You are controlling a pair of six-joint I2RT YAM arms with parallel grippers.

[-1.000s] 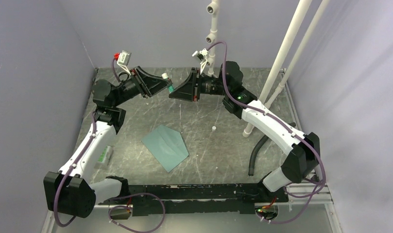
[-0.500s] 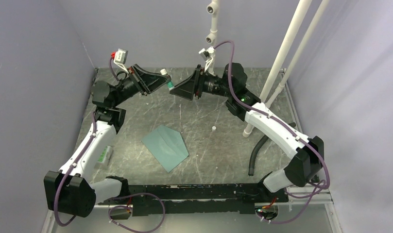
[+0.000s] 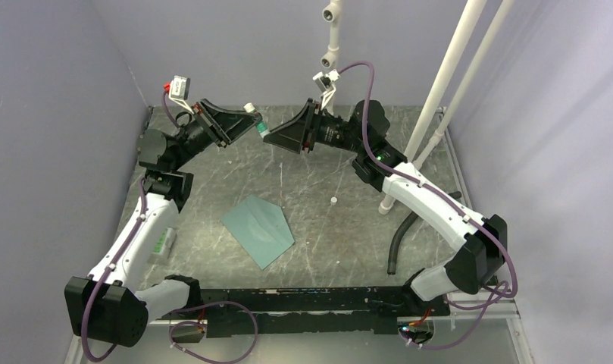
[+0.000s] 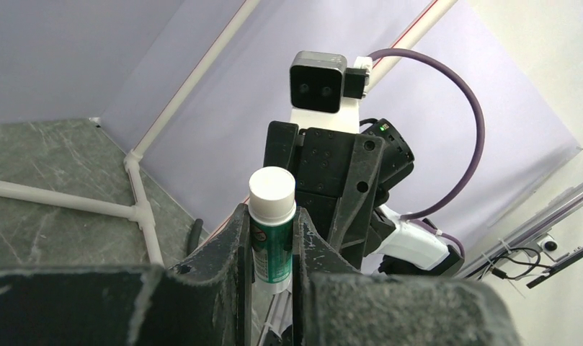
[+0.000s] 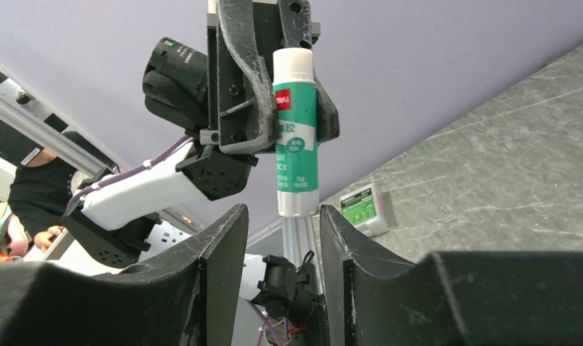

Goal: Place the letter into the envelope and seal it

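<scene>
Left claw (image 4: pixel 270 218) tight on glue stick (image 4: pixel 272 193), higher than before; right claw (image 5: pixel 282 213) agape around its end.

The envelope (image 3: pixel 258 230) is plain teal grey-green, lying toward 7 o'clock on the dark grey worktop (image 3: pixel 326 235), which is marbled with pale veins. The glue stick (image 5: pixel 295 122) is green with white ends and a small red mark. The left gripper (image 3: pixel 250 116) and right gripper (image 3: pixel 270 136) are black. At 8 o'clock, the packet (image 3: pixel 161 244) is green and white.
</scene>
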